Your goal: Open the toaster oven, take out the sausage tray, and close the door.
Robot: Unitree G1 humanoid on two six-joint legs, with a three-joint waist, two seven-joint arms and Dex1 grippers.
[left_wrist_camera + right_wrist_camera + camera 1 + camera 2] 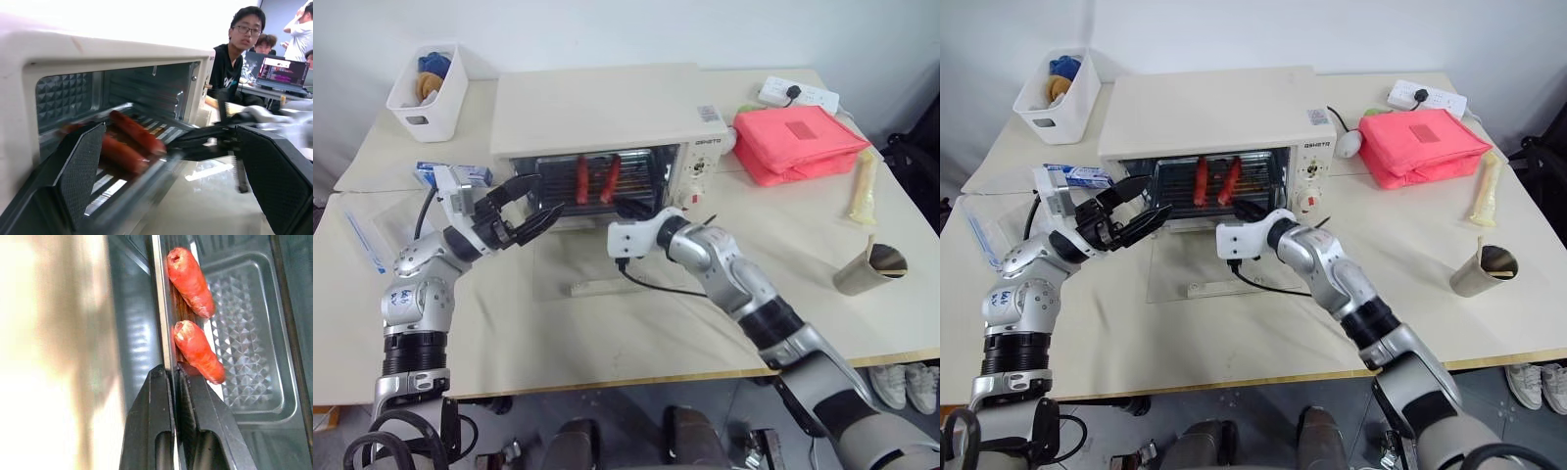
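Overhead, from the head views: the left arm is bent at the elbow, its left claw (527,209) level with the left side of the toaster oven's (607,113) mouth, black fingers spread wide and holding nothing. The right arm reaches in from the right, forearm slanting across the surface (636,323); the right claw (1246,210) is at the front edge of the sausage tray (1219,184). The door (1197,279) — a glass pane — lies folded down flat on the surface.

Left wrist view: textured black pads frame the cavity; two glossy red sausages (134,142) lie on the ridged silver tray, partly drawn out of the embossed metal interior.

Right wrist view: both fingers are pinched together on the tray's thin metal rim (164,333) — sausages just beyond, above a dimpled steel floor.
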